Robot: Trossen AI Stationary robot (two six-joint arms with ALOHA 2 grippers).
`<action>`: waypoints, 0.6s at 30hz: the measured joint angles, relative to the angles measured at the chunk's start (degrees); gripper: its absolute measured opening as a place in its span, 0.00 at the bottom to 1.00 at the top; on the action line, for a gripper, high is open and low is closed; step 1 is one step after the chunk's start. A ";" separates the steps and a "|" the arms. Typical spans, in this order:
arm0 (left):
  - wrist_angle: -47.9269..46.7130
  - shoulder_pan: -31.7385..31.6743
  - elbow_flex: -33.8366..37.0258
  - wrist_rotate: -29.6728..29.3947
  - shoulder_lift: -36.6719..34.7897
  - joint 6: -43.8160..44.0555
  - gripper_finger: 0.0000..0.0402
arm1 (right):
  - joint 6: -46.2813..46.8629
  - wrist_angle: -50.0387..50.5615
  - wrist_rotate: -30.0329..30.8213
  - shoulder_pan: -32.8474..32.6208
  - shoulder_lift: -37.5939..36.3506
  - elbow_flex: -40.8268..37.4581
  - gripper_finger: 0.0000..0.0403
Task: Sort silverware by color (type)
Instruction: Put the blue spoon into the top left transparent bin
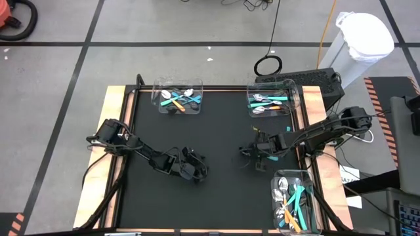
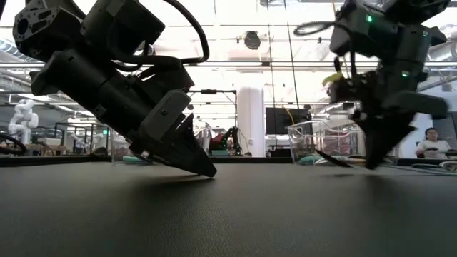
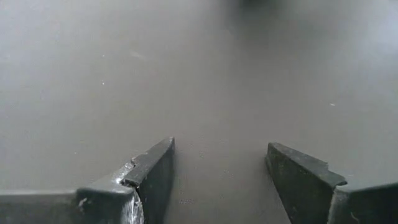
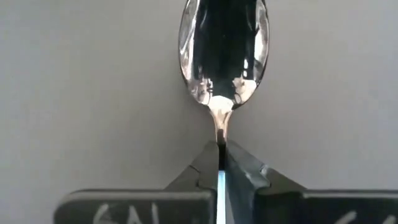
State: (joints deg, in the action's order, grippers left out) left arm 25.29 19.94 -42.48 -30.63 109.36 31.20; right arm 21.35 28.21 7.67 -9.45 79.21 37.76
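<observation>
Black counter mat [image 1: 216, 196] — right claw [image 4: 221, 148] clamped edge-on at teal spoon [image 4: 222, 50] neck; thin grip may let it pivot or slip. Left claw [image 3: 221, 163] apart, empty.

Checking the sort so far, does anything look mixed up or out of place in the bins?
Yes: the far-left bin holds orange and teal handles together. The right gripper is shut on a teal-handled spoon.
</observation>
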 joint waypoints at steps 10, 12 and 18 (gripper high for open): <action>18.56 -2.53 0.02 -8.74 0.09 -2.94 0.64 | -6.40 -26.33 18.87 -1.33 0.26 0.04 0.02; 23.00 -3.44 0.02 -8.81 0.09 -6.12 0.64 | -8.39 -29.62 21.98 -1.80 0.26 0.07 0.02; 30.88 -5.84 -0.02 -5.69 0.06 -12.45 0.67 | -10.09 -33.42 28.76 -3.13 0.26 0.04 0.01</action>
State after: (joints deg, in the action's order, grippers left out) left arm 56.16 14.10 -42.49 -36.32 109.42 18.75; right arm 11.27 -5.22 36.43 -12.58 79.46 37.80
